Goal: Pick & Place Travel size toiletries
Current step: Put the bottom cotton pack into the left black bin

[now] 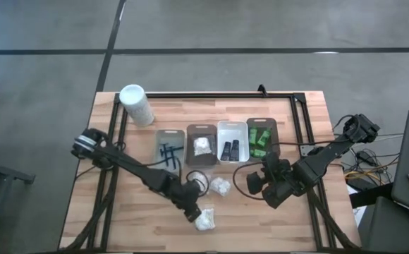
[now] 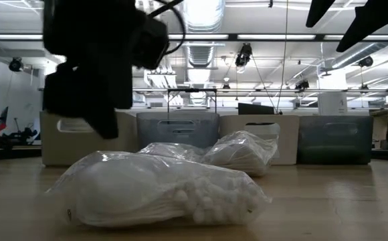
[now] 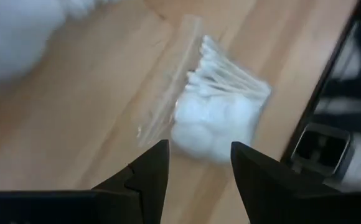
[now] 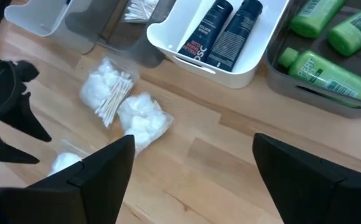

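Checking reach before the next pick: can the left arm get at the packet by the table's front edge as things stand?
Probably yes. The left gripper hangs open right beside the packet, and the left wrist view shows the packet lying on bare wood just ahead of the fingers, nothing between. The right gripper waits well off to the side.

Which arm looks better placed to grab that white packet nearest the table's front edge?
Probably the left: its open gripper hovers right beside that packet, while the right gripper waits farther off.

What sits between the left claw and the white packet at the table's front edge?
Nothing visible does. The left claw hangs open right by the front white packet, bare wood between them in the wrist view. The second packet lies off to the side.
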`<act>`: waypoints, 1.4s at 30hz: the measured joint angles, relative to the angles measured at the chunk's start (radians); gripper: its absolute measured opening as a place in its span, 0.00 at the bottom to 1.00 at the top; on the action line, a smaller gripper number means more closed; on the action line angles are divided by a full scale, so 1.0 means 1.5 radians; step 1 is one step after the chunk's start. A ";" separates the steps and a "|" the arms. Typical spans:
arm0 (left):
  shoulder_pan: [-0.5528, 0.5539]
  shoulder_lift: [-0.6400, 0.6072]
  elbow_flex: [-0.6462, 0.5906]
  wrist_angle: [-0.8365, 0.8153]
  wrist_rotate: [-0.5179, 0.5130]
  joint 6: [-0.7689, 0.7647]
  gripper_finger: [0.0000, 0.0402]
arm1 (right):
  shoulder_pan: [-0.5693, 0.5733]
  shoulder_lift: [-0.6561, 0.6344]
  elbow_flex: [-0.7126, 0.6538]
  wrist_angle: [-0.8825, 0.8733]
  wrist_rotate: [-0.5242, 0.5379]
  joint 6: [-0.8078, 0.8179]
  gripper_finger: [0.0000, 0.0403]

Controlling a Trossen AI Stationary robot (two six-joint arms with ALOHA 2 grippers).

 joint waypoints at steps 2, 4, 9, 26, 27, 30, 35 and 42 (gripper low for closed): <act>-0.011 -0.001 -0.026 0.031 -0.031 -0.101 0.44 | 0.000 0.000 0.000 0.000 0.000 0.000 0.81; -0.022 -0.001 -0.046 0.036 -0.059 -0.202 0.44 | 0.000 0.000 0.000 0.000 0.000 -0.004 0.82; -0.028 0.000 -0.091 0.089 -0.095 -0.347 0.45 | 0.000 0.000 0.001 0.000 0.001 -0.021 0.83; -0.042 0.007 -0.134 0.178 -0.122 -0.376 0.45 | 0.000 0.000 0.001 -0.003 0.002 -0.038 0.75; -0.043 0.013 -0.134 0.193 -0.120 -0.376 0.45 | 0.000 0.000 0.001 -0.003 0.002 -0.038 0.75; -0.043 0.039 -0.134 0.259 -0.099 -0.372 0.45 | 0.000 0.000 0.001 -0.006 0.003 -0.037 0.75; -0.045 0.070 -0.133 0.341 -0.098 -0.360 0.45 | 0.000 0.000 0.001 -0.009 0.003 -0.035 0.79; -0.045 0.074 -0.133 0.356 -0.123 -0.249 0.36 | 0.000 0.000 0.000 -0.009 0.003 -0.033 0.83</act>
